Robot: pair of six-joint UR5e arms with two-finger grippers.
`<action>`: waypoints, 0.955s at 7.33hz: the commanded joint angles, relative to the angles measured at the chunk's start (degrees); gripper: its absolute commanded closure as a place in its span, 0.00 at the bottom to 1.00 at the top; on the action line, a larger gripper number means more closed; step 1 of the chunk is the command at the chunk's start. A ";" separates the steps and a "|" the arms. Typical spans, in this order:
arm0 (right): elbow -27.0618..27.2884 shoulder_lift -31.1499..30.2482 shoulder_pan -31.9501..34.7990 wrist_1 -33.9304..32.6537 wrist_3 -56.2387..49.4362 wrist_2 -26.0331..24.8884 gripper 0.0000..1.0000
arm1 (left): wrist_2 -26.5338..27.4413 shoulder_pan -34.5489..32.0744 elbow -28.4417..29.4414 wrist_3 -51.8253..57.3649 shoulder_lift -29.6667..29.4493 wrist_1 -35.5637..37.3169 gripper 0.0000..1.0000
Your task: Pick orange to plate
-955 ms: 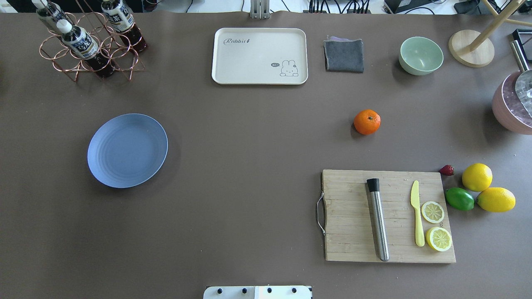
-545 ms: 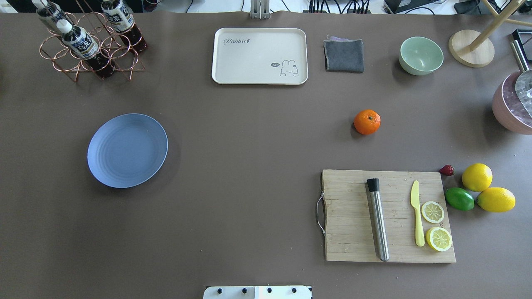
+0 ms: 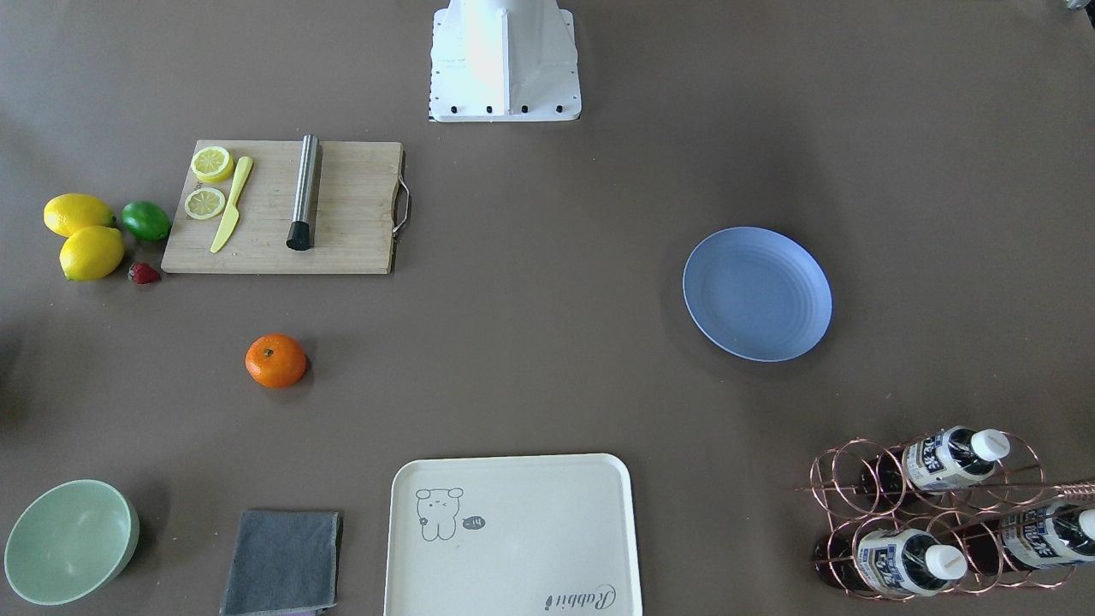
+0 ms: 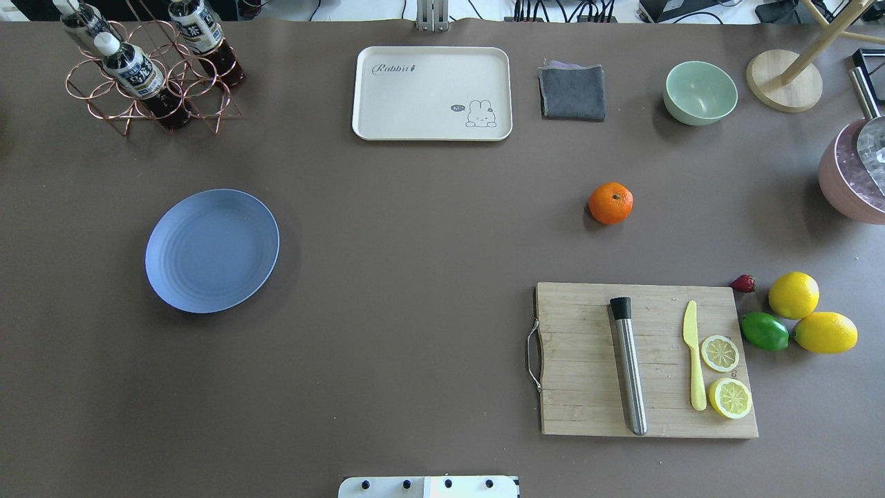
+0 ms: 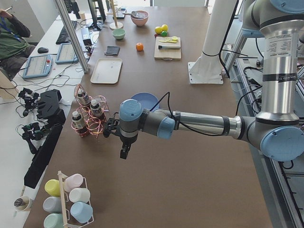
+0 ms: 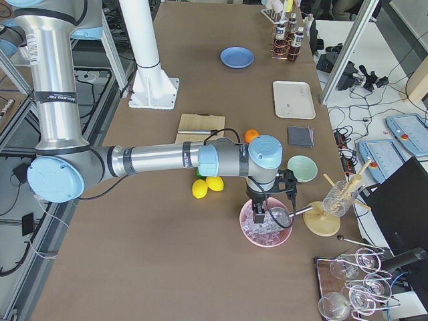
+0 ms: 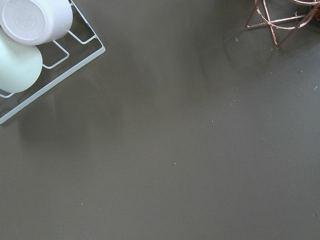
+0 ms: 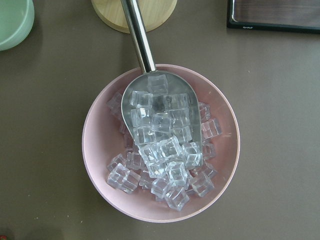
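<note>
Facing the robot: the orange (image 3: pixel 275 360) rests on the table between the cutting board (image 3: pixel 282 208) and the cloth (image 3: pixel 282 560), well apart from the plate (image 3: pixel 757 293). Left side view: the left gripper (image 5: pixel 124 153) hangs over the table's end near the bottle rack (image 5: pixel 95 127); I cannot tell how its jaws stand. Right side view: the right gripper (image 6: pixel 258 215) hangs over the ice bowl (image 6: pixel 267 242) at the opposite end; its jaws are likewise unclear.

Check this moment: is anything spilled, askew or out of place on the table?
Nothing stands out. The orange rests alone on the table, apart from the bare plate; the ice lies inside the pink bowl, none spilled around it.
</note>
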 commanded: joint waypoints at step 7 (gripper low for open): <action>-0.25 -0.13 -0.18 0.01 0.13 -0.02 0.00 | -1.98 -0.79 -1.76 0.15 -0.03 -0.99 0.02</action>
